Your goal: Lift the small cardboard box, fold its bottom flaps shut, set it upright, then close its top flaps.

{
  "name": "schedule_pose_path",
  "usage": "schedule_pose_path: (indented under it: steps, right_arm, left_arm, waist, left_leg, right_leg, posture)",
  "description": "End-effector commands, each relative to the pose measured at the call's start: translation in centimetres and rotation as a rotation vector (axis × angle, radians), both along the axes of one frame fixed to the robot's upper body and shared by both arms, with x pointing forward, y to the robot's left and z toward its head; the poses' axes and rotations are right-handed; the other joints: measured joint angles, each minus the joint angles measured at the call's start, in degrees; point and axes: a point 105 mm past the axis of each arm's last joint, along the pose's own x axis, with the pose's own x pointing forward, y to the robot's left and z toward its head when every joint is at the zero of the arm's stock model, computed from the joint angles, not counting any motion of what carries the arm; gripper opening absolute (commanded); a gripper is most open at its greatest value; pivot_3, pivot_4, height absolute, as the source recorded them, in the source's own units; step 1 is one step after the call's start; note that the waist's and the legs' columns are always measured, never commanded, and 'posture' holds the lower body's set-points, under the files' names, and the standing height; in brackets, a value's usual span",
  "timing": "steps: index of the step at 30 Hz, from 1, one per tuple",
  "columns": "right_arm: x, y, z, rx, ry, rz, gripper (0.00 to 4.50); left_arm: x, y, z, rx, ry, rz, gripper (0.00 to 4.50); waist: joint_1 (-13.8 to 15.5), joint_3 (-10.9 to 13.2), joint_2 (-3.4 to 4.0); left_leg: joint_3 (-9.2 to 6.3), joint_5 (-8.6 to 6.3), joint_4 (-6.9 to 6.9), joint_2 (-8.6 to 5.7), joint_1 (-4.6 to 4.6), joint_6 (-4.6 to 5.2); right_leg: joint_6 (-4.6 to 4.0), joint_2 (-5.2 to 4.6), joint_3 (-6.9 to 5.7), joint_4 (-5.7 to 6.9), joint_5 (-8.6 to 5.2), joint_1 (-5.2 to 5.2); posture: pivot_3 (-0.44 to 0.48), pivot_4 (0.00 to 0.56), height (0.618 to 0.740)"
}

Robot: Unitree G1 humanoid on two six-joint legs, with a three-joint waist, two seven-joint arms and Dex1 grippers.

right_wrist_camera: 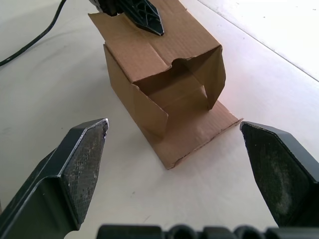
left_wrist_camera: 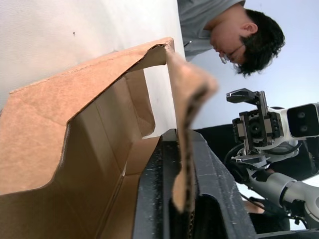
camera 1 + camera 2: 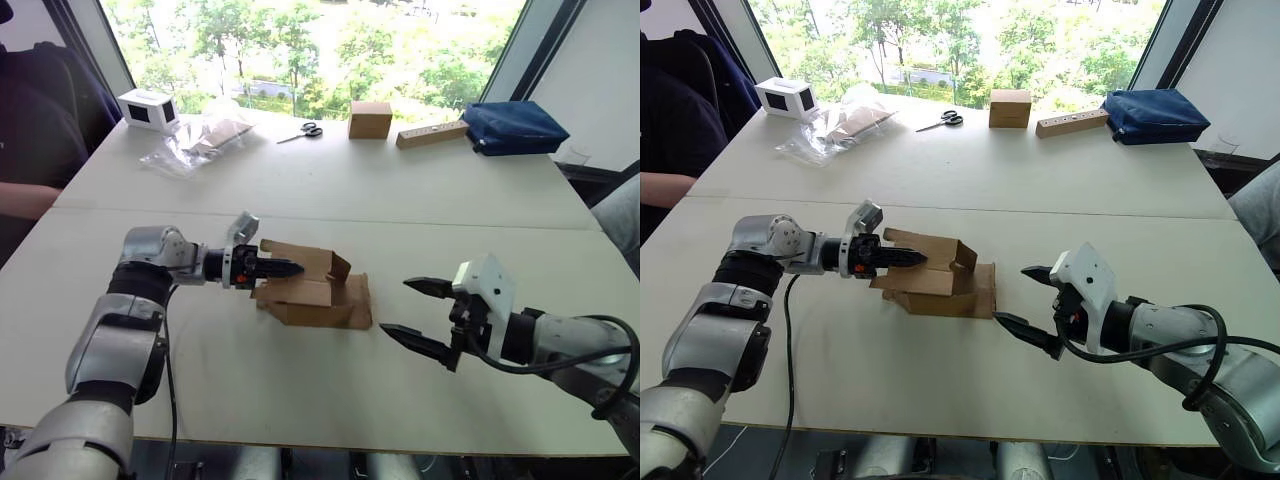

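Right now the small cardboard box (image 3: 310, 290) lies on its side near the middle of the white table (image 3: 300, 190), between the two arms. Its open end faces the right gripper (image 3: 420, 312). One flap (image 1: 202, 132) at that end lies flat on the table, and the side flaps (image 1: 149, 112) stick out loose.

The left gripper (image 3: 283, 268) is clamped on the box. In the left wrist view, the two black fingers (image 2: 209, 199) pinch a thin cardboard edge (image 2: 187, 149) between them. That edge is at the end of the box away from the right gripper.

The right gripper is spread wide and holds nothing. It hangs just beside the open end, not touching the box.

I think the box is very light, because it is empty and made of thin brown card. It will slide easily on the smooth table if pushed. The walls are stiff enough to hold shape, but a hard squeeze could dent them. The flaps bend easily at their folds and may spring back open.

A good place to grab is across the solid walls of the box, not on a floppy flap. The left grip on one thin edge looks weak to me, so the box might swing or slip when lifted. The right gripper could push the loose flaps shut
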Motion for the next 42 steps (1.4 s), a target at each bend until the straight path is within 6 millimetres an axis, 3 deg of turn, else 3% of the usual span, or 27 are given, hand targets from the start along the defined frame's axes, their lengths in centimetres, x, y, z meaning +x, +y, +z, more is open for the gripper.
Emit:
schedule_pose_path:
  steps: [1, 4, 7, 9, 12, 13, 15, 19, 27, 36, 42]
  right_arm:
    - [0.1, -0.2, 1.0, 0.015, -0.040, -0.007, 4.50]
    - [0.3, -0.4, 1.2, 0.043, -0.040, -0.025, 4.50]
    - [1.0, -1.0, 2.4, 0.166, -0.045, -0.080, 4.50]
    - [1.3, -1.6, 3.0, 0.221, -0.054, -0.113, 4.50]
    - [2.3, -2.1, 5.0, 0.338, -0.093, -0.154, 4.50]
    - [2.8, -2.3, 6.2, 0.405, -0.120, -0.166, 4.50]
    - [4.1, -2.2, 9.4, 0.605, -0.186, -0.173, 4.50]
    - [5.3, -1.3, 12.1, 0.769, -0.216, -0.156, 3.30]
    - [7.9, 0.2, 15.5, 0.851, -0.287, -0.167, 0.06]
    - [9.2, 2.1, 15.7, 0.759, -0.292, -0.152, 0.06]
    - [8.5, 3.1, 15.1, 0.722, -0.276, -0.092, 0.06]
  left_arm:
    - [-0.1, -0.3, 1.6, -0.025, -0.080, -0.035, 0.06]
    - [0.2, 0.0, 2.1, -0.011, -0.171, -0.018, 0.06]
    - [0.7, 0.7, 3.3, 0.009, -0.371, 0.032, 0.06]
    - [0.9, 1.2, 5.1, -0.012, -0.631, 0.090, 0.06]
    - [-0.4, 1.6, 7.1, 0.014, -0.804, 0.042, 0.06]
    - [-0.5, 1.7, 8.5, 0.001, -0.867, 0.036, 0.06]
    - [0.1, 2.0, 13.5, -0.079, -1.010, 0.083, 0.06]
    - [0.5, 1.6, 16.4, -0.107, -1.113, 0.094, 0.00]
    - [-0.2, -0.2, 18.7, -0.145, -1.258, 0.035, 0.00]
    - [-1.4, -1.5, 18.1, -0.177, -1.270, -0.032, 0.00]
    - [-1.6, -1.6, 18.0, -0.177, -1.271, -0.041, 0.00]
  waist:
    - [0.00, 0.00, 0.00]
    - [0.00, 0.00, 0.00]
    - [-0.14, 0.00, 0.00]
    - [-0.17, 0.00, 0.01]
    - [-0.13, 0.00, 0.01]
    - [-0.08, 0.00, 0.02]
    - [0.00, 0.02, -0.01]
    - [-0.01, -0.05, 0.10]
    - [-0.49, -0.05, 0.30]
    - [-0.76, -0.04, 0.31]
    - [-1.42, -0.04, 0.31]
  left_leg:
    - [0.00, 0.00, 0.00, 0.00, 0.00, 0.00]
    - [0.00, 0.00, 0.00, 0.01, 0.00, 0.00]
    - [-0.01, 0.00, 0.00, 0.02, 0.00, 0.00]
    - [0.00, 0.00, 0.00, 0.05, 0.00, 0.00]
    - [0.02, 0.00, 0.00, 0.03, 0.02, -0.01]
    - [0.02, 0.00, 0.00, 0.04, 0.02, -0.01]
    - [0.03, 0.02, 0.00, 0.02, 0.02, -0.03]
    - [-0.03, 0.01, 0.07, -0.05, -0.04, 0.01]
    - [0.14, -0.01, 0.02, -0.09, -0.14, 0.05]
    - [0.08, -0.02, 0.03, -0.02, -0.09, 0.08]
    - [0.06, -0.02, 0.03, -0.02, -0.09, 0.08]
  right_leg:
    - [0.00, 0.00, 0.00, 0.00, 0.00, 0.00]
    - [0.00, 0.00, 0.00, 0.00, 0.00, 0.00]
    - [0.00, -0.02, 0.01, 0.00, 0.00, 0.00]
    - [0.00, -0.08, 0.01, 0.03, 0.02, -0.01]
    - [0.00, -0.20, -0.01, 0.12, 0.03, -0.05]
    - [-0.01, -0.21, -0.02, 0.13, 0.03, -0.06]
    - [-0.10, -0.21, -0.02, 0.12, 0.01, -0.06]
    - [-0.08, -0.16, -0.09, 0.07, 0.07, -0.01]
    - [0.12, -0.16, -0.05, -0.02, 0.16, -0.06]
    - [0.11, -0.09, -0.03, 0.02, 0.16, -0.06]
    - [0.12, -0.09, -0.03, 0.03, 0.16, -0.06]
  posture:
    - [0.000, 0.150, 0.740]
    - [0.000, 0.150, 0.740]
    - [0.000, 0.150, 0.740]
    - [0.000, 0.150, 0.740]
    - [0.000, 0.150, 0.740]
    - [0.000, 0.150, 0.740]
    - [0.000, 0.150, 0.740]
    - [0.000, 0.150, 0.740]
    - [0.000, 0.150, 0.740]
    - [0.000, 0.150, 0.740]
    - [0.000, 0.150, 0.740]
